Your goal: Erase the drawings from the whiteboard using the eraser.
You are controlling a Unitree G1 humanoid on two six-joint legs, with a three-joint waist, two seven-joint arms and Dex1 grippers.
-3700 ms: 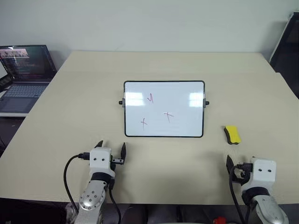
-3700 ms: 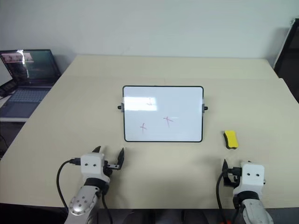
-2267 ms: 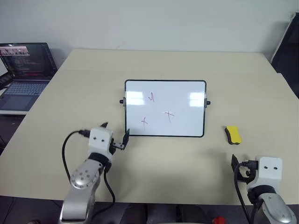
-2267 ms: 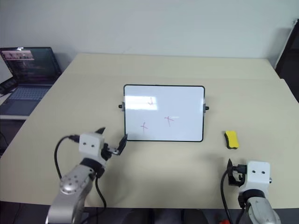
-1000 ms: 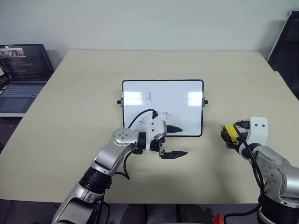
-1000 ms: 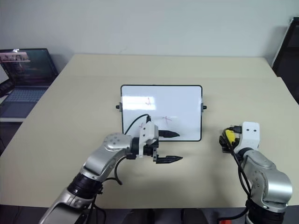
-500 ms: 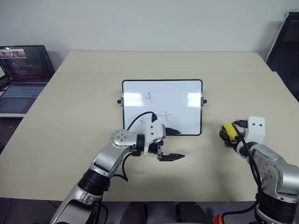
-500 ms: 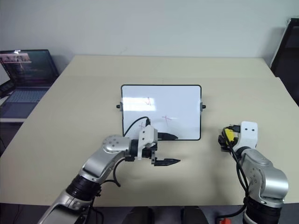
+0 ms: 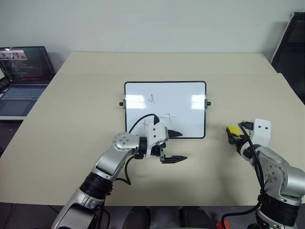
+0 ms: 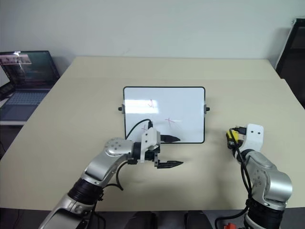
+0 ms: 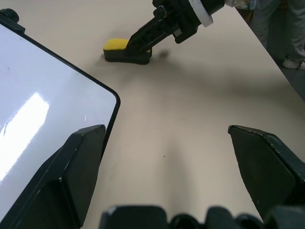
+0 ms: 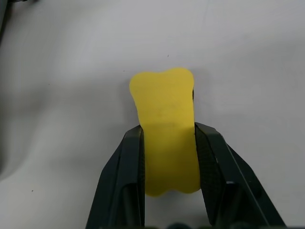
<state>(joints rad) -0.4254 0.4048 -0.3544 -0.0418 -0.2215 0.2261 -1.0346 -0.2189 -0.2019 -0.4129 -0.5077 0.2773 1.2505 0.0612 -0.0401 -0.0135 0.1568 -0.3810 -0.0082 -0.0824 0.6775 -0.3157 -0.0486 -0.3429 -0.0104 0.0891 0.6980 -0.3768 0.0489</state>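
Observation:
The whiteboard [image 9: 186, 119] stands tilted in the middle of the table, with a red tick [image 9: 152, 99] and two red crosses [image 9: 169, 116] [image 9: 145, 125] as drawings on it. My left gripper [image 9: 181, 146] hovers open at the board's near edge, pointing right, one finger over the board's near strip and the other over the table. The left wrist view shows the board's corner [image 11: 47, 95]. To the right of the board, the yellow eraser [image 12: 164, 100] rests on the table, with my right gripper [image 12: 170, 131] shut on its near half. The same grip appears in the head view [image 9: 234, 134] and the left wrist view [image 11: 147, 36].
An open laptop [image 9: 24, 67] sits on a lower surface off the table's left side. A dark object [image 9: 290, 43] stands past the table's back right corner. The beige table [image 9: 95, 86] is bare around the board.
My right gripper's fingers have shut on the eraser, which they straddled open before. The left arm has moved over to the board.

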